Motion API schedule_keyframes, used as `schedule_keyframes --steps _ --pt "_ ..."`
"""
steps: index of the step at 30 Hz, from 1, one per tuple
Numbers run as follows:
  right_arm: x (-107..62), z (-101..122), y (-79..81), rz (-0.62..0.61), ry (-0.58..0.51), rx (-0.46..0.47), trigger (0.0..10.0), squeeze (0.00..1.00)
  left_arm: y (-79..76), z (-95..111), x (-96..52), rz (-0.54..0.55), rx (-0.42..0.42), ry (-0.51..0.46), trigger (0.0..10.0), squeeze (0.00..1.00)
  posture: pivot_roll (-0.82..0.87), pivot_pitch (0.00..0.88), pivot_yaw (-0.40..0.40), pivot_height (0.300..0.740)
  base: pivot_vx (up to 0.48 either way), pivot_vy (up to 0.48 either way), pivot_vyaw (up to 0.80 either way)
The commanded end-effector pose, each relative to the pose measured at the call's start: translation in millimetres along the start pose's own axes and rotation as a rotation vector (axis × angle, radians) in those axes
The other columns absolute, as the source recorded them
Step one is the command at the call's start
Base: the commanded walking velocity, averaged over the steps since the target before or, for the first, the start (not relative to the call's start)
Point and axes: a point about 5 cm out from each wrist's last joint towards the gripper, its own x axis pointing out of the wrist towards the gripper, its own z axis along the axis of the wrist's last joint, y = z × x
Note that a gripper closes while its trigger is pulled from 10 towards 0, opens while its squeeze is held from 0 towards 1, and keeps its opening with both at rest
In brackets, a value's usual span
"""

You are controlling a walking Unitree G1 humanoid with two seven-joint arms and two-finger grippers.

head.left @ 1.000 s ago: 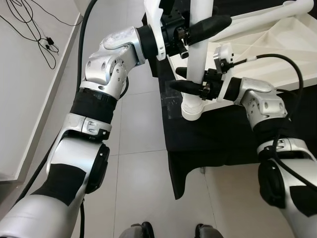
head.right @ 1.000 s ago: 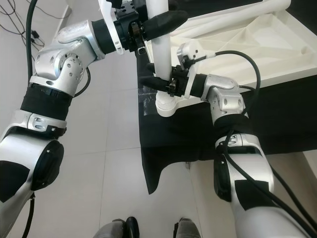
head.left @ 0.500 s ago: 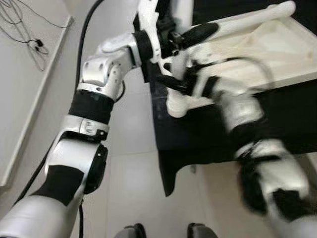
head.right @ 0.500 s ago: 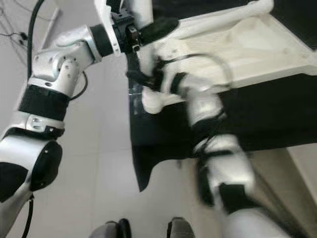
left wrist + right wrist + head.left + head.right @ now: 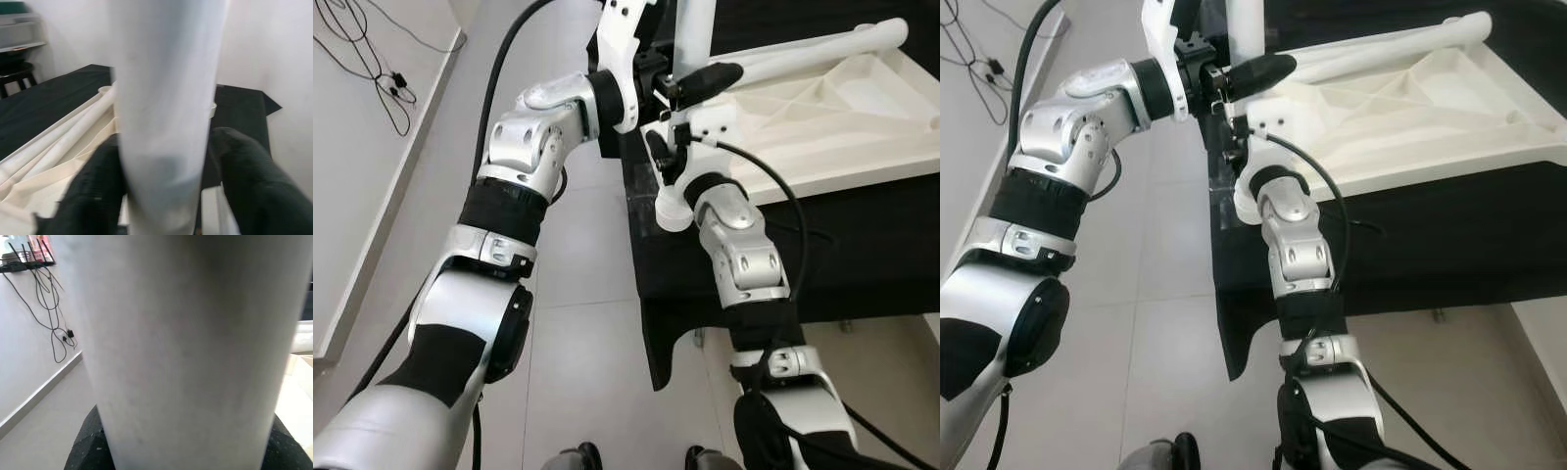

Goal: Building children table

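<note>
**Both grippers on upright table leg at corner of inverted top**

Table top (image 5: 842, 117): white, lying underside-up on a black cloth (image 5: 862, 255) over a raised surface. Ribbed underside and raised rim visible. One white leg (image 5: 822, 44) already lies along/over the far edge of the top, running from the corner out to the right.

Upright leg (image 5: 693, 34): white tube, standing roughly vertical at the near-left corner of the top. Its lower end sits at the rounded corner socket (image 5: 672, 211), which lies inside the cloth edge. Cannot tell whether it is fully seated.

Left gripper (image 5: 690, 80): arm reaches in from the left, fingers clamped on the upright leg, upper section. Left wrist view confirms: black fingers (image 5: 244, 171) either side of the tube, pressed to it.

Right gripper (image 5: 664, 157): forearm rises steeply from below, wrist at the corner, just under the left gripper. Fingers sit at the leg's lower section, close to the socket. Right wrist view: the leg (image 5: 181, 347) is v. close to the lens, black finger bases at either side of it. Grip appears closed on the leg.

Surroundings: pale tiled floor (image 5: 578, 323); loose black cables (image 5: 372, 59) hanging on the wall at left. Person's feet (image 5: 582, 457) at bottom edge of head views.
</note>
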Motion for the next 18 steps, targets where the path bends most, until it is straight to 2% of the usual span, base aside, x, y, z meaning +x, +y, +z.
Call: schedule_keyframes --steps 1,5,8,9,11,13,17,18 --pt "-1.1 -34 5.9 -0.011 0.181 0.083 10.0 0.00 -9.6 6 8.9 -0.067 0.024 0.001 0.0 0.00 0.01 0.221 0.077 0.740 0.000 0.000 0.00" --pt "-5.1 -23 6.6 -0.028 0.187 0.046 10.0 0.00 -9.3 5 8.2 -0.065 0.028 0.013 0.0 0.00 0.02 0.221 0.075 0.740 0.000 0.000 0.00" --pt "1.1 -17 1.8 0.040 0.171 0.048 10.0 0.00 -9.0 4 7.7 -0.066 0.032 0.018 0.0 0.00 0.02 0.220 0.072 0.740 0.000 0.000 0.00" --pt "4.5 -11 -0.4 0.113 0.143 0.085 10.0 1.00 -8.8 4 7.5 -0.065 0.035 0.019 0.0 0.00 0.02 0.220 0.069 0.740 0.000 0.000 0.00" --pt "10.6 0 -4.8 0.249 0.090 0.101 10.0 1.00 -8.4 4 7.5 -0.066 0.038 0.020 0.0 0.00 0.02 0.220 0.067 0.740 0.000 0.000 0.00" --pt "13.1 7 -6.6 0.323 0.059 0.084 10.0 1.00 -8.4 4 7.6 -0.065 0.039 0.019 0.0 0.00 0.02 0.220 0.067 0.740 0.000 0.000 0.00" --pt "12.4 17 -11.3 0.612 0.021 -0.025 10.0 1.00 -9.5 4 7.4 -0.073 0.040 0.020 0.0 0.00 0.02 0.217 0.068 0.740 0.000 0.000 0.00" --pt "11.6 17 -12.4 0.647 0.023 -0.045 10.0 1.00 -9.9 3 7.4 -0.075 0.040 0.020 0.0 0.00 0.02 0.217 0.068 0.740 0.000 0.000 0.00"
